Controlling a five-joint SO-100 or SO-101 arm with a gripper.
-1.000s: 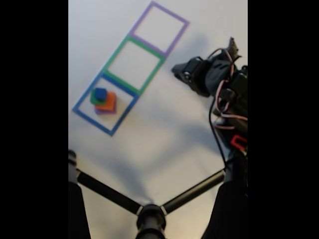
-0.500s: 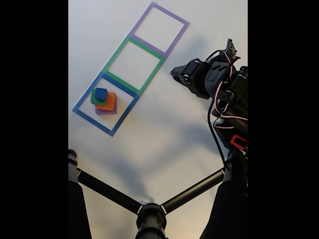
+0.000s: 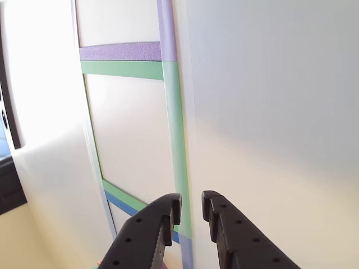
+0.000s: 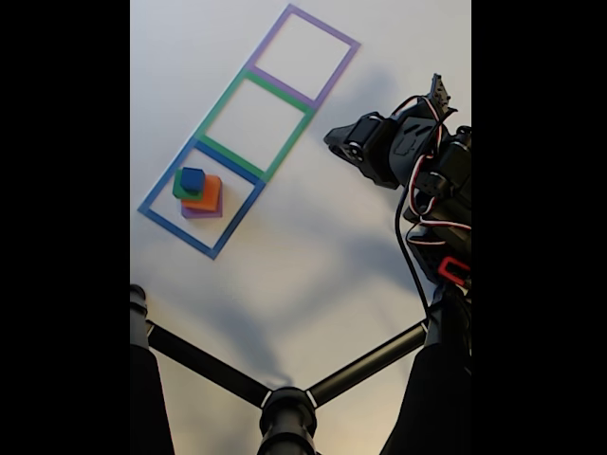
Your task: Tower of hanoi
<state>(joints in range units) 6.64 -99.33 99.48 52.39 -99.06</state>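
gripper (image 3: pixel 190 206) nearly closed, narrow gap, empty, over green tape edge (image 3: pixel 178 151) | tower of hanoi (image 4: pixel 196 193) stacked in blue tape sq (image 4: pixel 201 198), well apart from arm (image 4: pixel 417 166) | white table (image 4: pixel 313 265)

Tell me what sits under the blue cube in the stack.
In the fixed view, the blue cube rests on the green block, then the orange block, with the purple block lowest. Their covered faces are hidden.
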